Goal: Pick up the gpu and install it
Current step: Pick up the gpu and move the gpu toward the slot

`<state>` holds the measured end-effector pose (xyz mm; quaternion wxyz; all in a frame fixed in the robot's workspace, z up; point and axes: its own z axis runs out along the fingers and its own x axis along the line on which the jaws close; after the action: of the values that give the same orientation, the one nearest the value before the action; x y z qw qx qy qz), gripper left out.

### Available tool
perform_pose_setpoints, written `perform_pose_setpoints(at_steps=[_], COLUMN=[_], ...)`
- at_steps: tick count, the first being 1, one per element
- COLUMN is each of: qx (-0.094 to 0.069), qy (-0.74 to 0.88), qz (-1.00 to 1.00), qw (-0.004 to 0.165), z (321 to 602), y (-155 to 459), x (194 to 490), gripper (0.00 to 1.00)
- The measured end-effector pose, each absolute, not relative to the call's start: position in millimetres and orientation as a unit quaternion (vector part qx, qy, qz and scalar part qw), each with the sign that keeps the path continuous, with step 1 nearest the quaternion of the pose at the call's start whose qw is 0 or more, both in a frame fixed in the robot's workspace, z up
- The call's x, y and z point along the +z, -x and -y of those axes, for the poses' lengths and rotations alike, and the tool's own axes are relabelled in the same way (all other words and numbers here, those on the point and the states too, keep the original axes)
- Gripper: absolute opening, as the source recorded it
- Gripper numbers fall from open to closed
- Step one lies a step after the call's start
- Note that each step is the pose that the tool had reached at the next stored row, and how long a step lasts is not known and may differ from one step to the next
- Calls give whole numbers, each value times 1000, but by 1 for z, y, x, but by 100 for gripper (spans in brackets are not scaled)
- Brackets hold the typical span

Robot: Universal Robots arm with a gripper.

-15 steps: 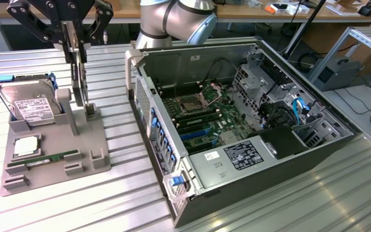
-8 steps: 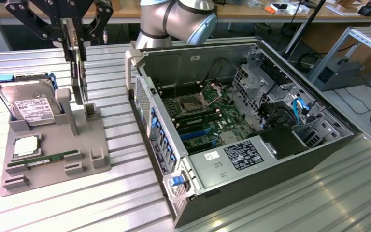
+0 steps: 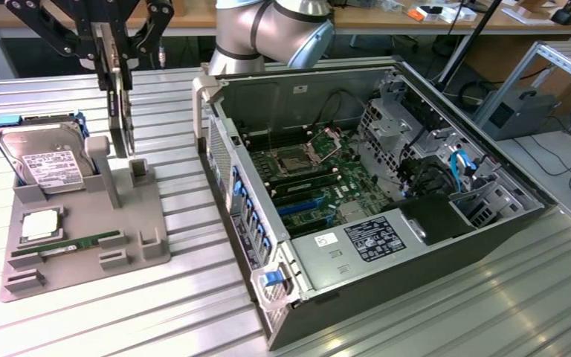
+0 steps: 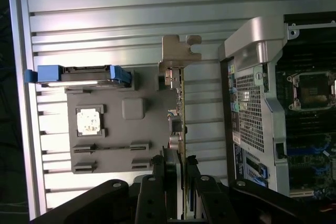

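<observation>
Aluminium first: found a ribbed silvery table (image 3: 87,327) carrying everything. Saw on it, toward the exterior view's right, a black computer case (image 3: 415,266) lying on its side with the panel off. Noted inside it a green motherboard (image 3: 315,175) with a processor socket (image 3: 294,158), and a labelled grey cover (image 3: 365,242) at the near end. Made out the pale grey robot arm (image 3: 276,30) behind the case. Noted a grey parts tray (image 3: 97,216) just beside the case, on the exterior view's left.

Found the black gripper (image 3: 117,67) above the tray's far end, jaws closed on the gpu (image 3: 121,123) and clamping its flat faces from both sides. Saw the gpu held upright on edge, well outside the case, lower end well above the tray, not touching it. From the wrist view, caught the card edge-on, with its silvery-beige bracket (image 4: 177,51) at the end away from the fingers (image 4: 157,182).

Spotted a silver hard drive (image 3: 45,160) with a white label, leaning in a blue holder at the tray's far corner. Picked out a slim green memory stick (image 3: 82,242) in a slot near the tray's front, and a small square processor chip (image 3: 39,223) just behind it.
</observation>
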<state>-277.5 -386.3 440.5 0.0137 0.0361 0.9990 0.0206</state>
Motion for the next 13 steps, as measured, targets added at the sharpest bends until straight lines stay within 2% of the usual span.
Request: perform_pose_setpoints(at_steps=[13], qx=[21], qy=[-36], qz=[-999], qw=[14], z=[386], y=[277], x=[451], gripper=[27])
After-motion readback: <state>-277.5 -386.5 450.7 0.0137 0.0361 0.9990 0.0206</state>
